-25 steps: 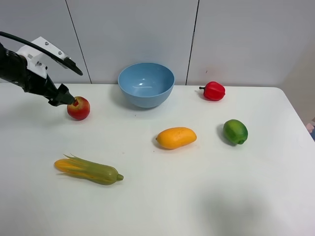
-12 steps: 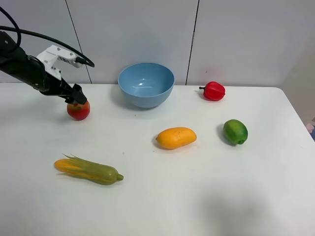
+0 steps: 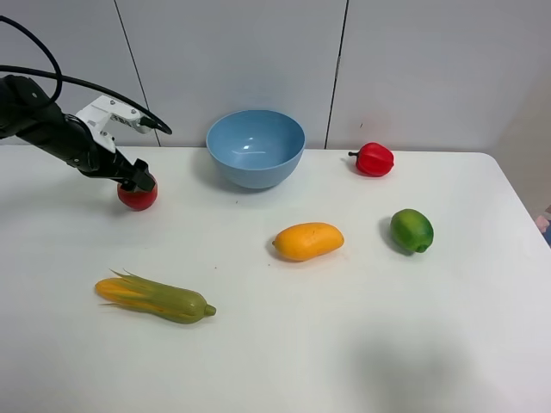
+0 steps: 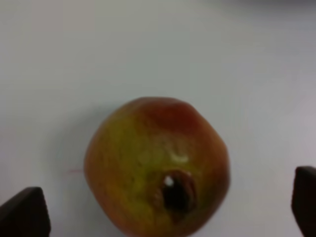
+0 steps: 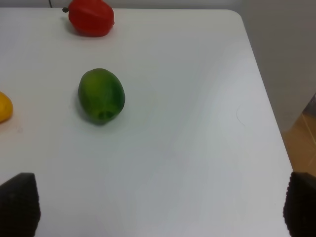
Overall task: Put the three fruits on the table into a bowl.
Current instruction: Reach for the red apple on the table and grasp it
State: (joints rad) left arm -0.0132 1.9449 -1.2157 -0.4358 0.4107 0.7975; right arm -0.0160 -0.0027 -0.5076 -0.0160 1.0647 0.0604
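Left end effector [image 3: 138,179], jaws spread wide, straddles the red pomegranate [image 3: 138,200] on a plain white worktop [image 3: 344,344], left of the light blue bowl [image 3: 256,148]; pale panelled wall [image 3: 232,52] behind.

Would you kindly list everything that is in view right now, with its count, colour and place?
pomegranate: one, red, far left of the table, under the left gripper
bowl: one, light blue, back of the table, nothing in it
mango: one, orange-yellow, middle of the table
lime: one, green, right of the mango
bell pepper: one, red, back, right of the bowl
corn cob: one, yellow-green, front left
table: one, white, bears all of these
left gripper: one, black, open, over the pomegranate with a finger to either side
right gripper: one, black, open, above the table's right side, holding nothing
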